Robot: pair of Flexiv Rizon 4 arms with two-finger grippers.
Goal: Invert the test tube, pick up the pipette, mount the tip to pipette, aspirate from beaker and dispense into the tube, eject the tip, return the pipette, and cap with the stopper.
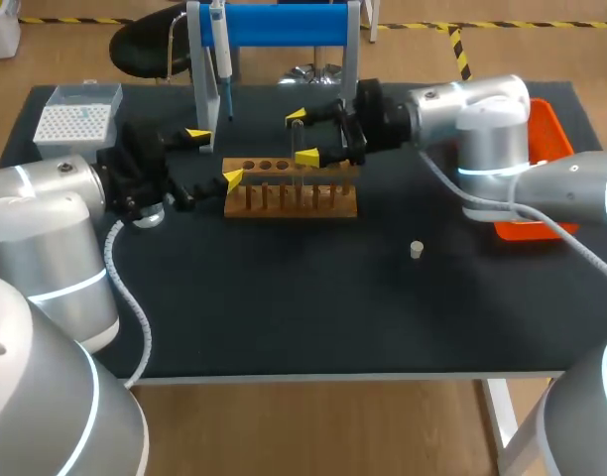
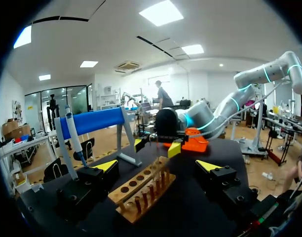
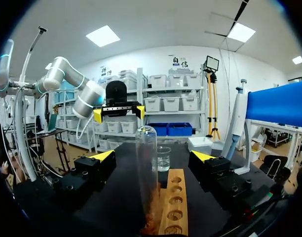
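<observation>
The clear glass test tube [image 3: 146,163] is standing rounded end up on a peg along the side of the long wooden rack [image 1: 284,166]. The right gripper [image 1: 302,137] is hovering around it with its claw released, and neither yellow tip is touching the glass. The left gripper [image 1: 215,157] is sitting at the rack's other end, likewise spread wide and grasping nothing. The slim white pipette [image 1: 222,59] is hanging on the blue-barred stand [image 1: 284,25] behind the rack. The small clear beaker [image 3: 163,158] is standing beyond the rack (it is showing from the right wrist and partly in the head view). The small pale stopper [image 1: 416,249] is lying on the black table [image 1: 284,297], well apart from the rack on the right arm's side.
</observation>
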